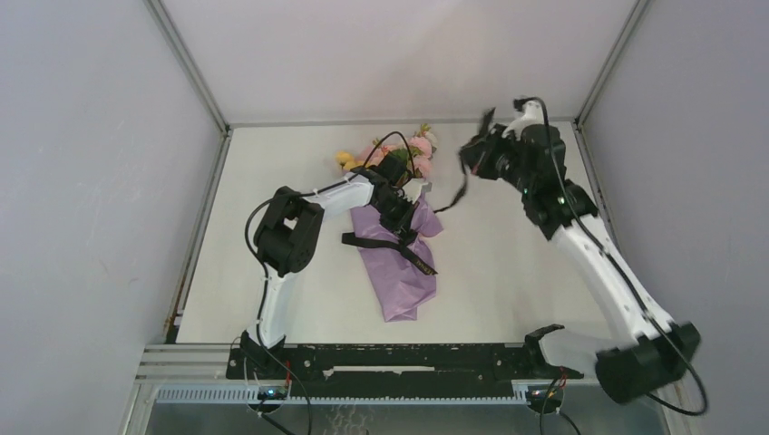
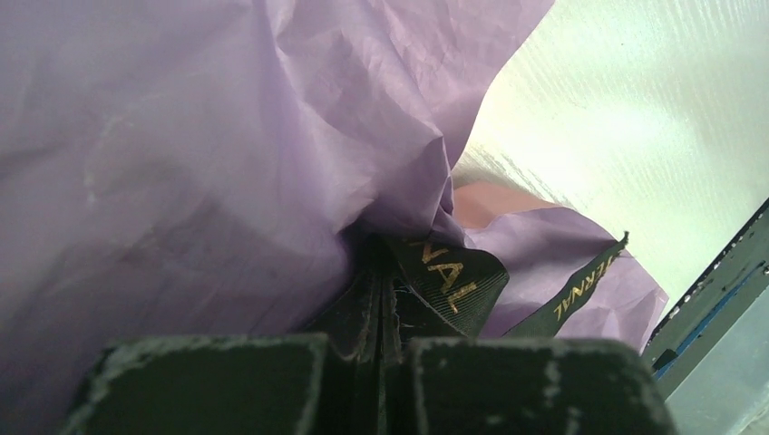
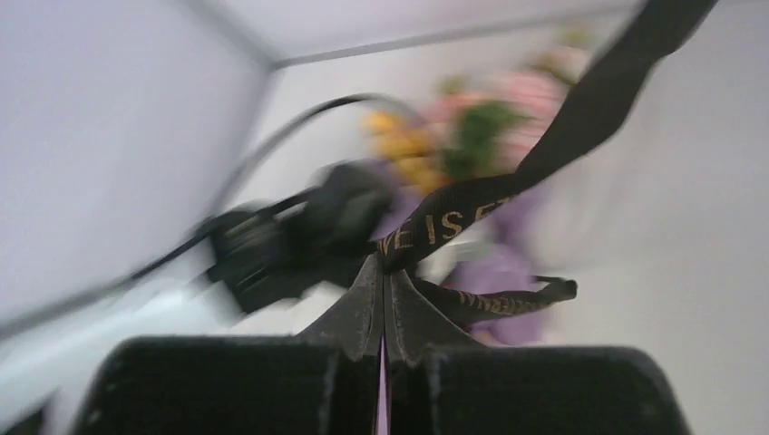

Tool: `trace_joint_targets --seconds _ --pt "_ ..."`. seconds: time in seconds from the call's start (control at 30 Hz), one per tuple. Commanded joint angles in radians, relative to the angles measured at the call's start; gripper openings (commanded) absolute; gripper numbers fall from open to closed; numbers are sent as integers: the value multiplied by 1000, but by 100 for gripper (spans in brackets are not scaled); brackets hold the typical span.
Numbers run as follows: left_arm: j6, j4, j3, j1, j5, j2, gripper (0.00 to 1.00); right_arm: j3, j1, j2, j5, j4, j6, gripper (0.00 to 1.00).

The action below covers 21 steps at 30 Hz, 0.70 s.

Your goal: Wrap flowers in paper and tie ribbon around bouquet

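My left claw (image 2: 381, 272) is clenched at the waist of the bouquet (image 1: 405, 272), a cone of crumpled lilac-purple paper (image 2: 181, 136) lying on the white table (image 1: 517, 263) with its narrow end toward my bases. Its fingertips meet in a fold of the sheet, and a loop of narrow black ribbon (image 2: 453, 276) with gold lettering comes out between them. I cannot tell whether paper is pinched too. From above, a band of ribbon crosses the cone just below that claw. The pink, yellow and white flowers (image 1: 413, 149) show at the cone's far end, partly hidden by my left wrist and its cable; the stems are hidden. A strand climbs rightward to my right claw (image 3: 383, 272), held above the table beside the blooms, jaws clamped on it. That wrist's view is smeared, its lettering only half legible.
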Motion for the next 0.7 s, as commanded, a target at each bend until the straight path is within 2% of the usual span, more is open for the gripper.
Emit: trace_joint_targets --seconds 0.0,0.2,0.33,0.5,0.67 --pt "53 -39 12 15 -8 -60 0 0 242 -174 -46 14 -199 0" --pt "67 -55 8 44 2 -68 0 -63 398 -261 -154 9 -215 0" --pt "65 -60 8 63 34 -76 0 -190 463 -251 -276 159 -171 0" --pt "67 -62 8 70 58 -92 0 -336 487 -89 -336 337 -114 0" --pt "89 -94 14 77 71 -124 0 -335 489 130 -342 484 -148 0"
